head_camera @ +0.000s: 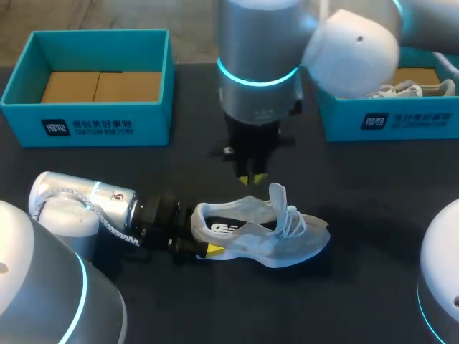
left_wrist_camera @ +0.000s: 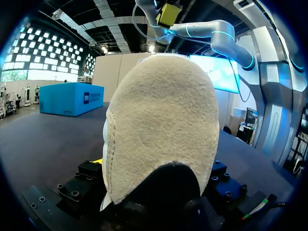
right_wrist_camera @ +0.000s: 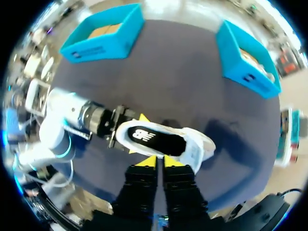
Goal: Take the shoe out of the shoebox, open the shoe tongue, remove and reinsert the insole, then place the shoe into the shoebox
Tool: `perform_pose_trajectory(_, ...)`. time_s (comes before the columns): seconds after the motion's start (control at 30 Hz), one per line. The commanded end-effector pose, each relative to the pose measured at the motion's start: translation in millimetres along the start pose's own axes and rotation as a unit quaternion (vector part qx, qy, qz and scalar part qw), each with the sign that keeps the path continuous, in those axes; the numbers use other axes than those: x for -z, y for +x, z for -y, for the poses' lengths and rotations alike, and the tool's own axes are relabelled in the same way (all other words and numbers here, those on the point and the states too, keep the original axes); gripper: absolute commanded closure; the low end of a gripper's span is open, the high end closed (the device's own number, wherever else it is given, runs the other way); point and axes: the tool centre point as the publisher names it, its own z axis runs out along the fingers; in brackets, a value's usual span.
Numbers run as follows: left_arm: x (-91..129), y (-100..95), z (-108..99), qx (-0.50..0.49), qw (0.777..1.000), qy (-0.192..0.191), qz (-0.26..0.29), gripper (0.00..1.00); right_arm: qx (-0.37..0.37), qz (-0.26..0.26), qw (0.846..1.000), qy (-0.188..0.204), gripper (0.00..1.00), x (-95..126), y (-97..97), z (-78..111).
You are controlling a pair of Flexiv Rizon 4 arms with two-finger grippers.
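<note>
The shoe [head_camera: 262,235] sits heel-first, apparently clamped, in the left tool [head_camera: 199,238].

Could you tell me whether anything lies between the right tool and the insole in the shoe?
Nothing visible does: the right tool hangs above the white mesh sneaker, whose black insole lies uncovered in the open collar.

Bare table [head_camera: 380,179] open at centre right and lower middle. Tight around the shoe [head_camera: 258,240]: right gripper [head_camera: 253,180] just above, left gripper [head_camera: 201,234] apparently clamped on the heel. Shoebox [head_camera: 86,127] walling upper left, second shoebox [head_camera: 344,118] upper right.
</note>
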Motion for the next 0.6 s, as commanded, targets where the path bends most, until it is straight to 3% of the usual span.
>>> perform_pose_trajectory(0.03, -1.7, 1.1, -2.8, 0.000, 1.000, 0.000, 0.000, 1.00, 0.188, -0.039, 0.981, 0.001, 1.00, -6.4, 10.7, -5.9)
perform_pose_trajectory(0.07, -1.7, 1.1, -2.8, 0.000, 1.000, 0.000, 0.000, 1.00, 0.217, -0.032, 0.976, 0.005, 1.00, -8.5, 11.3, -5.6)
perform_pose_trajectory(0.6, -1.7, 1.1, -2.8, 0.000, 1.000, 0.000, 0.000, 1.00, 0.234, -0.019, 0.972, 0.008, 1.00, -15.4, 9.0, -8.2)
